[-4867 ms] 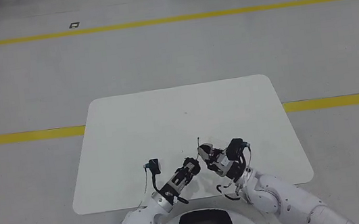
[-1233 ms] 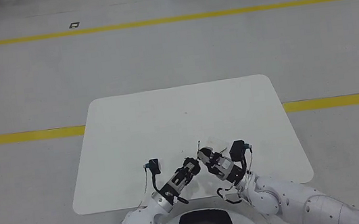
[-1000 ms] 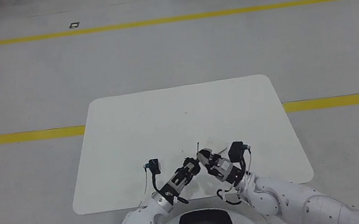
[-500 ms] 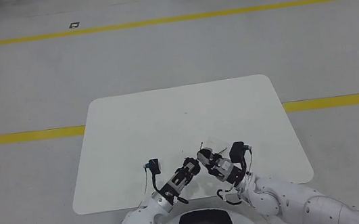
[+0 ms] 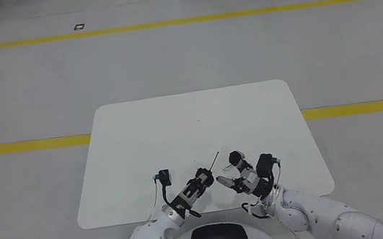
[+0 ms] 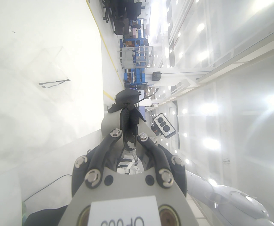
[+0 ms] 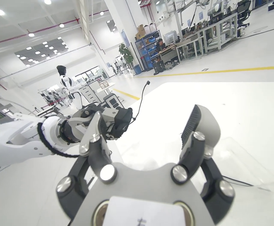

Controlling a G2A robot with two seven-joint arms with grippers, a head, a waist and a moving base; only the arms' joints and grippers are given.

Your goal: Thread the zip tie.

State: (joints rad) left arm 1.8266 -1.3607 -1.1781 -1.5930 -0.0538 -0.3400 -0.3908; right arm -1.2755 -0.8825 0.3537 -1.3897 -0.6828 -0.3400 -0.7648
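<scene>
Black zip tie (image 5: 213,162) is jutting from the clamped left gripper (image 5: 205,174). Beside it, right gripper (image 5: 229,170) is gaping empty; clear tray (image 6: 53,64) is holding spare ties (image 6: 53,83).

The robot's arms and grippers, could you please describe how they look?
The left arm and right arm have glossy white shells with black joints. The left gripper and right gripper share grey base plates, black linkages with silver pins, pale fingers with black ribbed pads, and a white label. Thin black cables loop at the wrists.
</scene>
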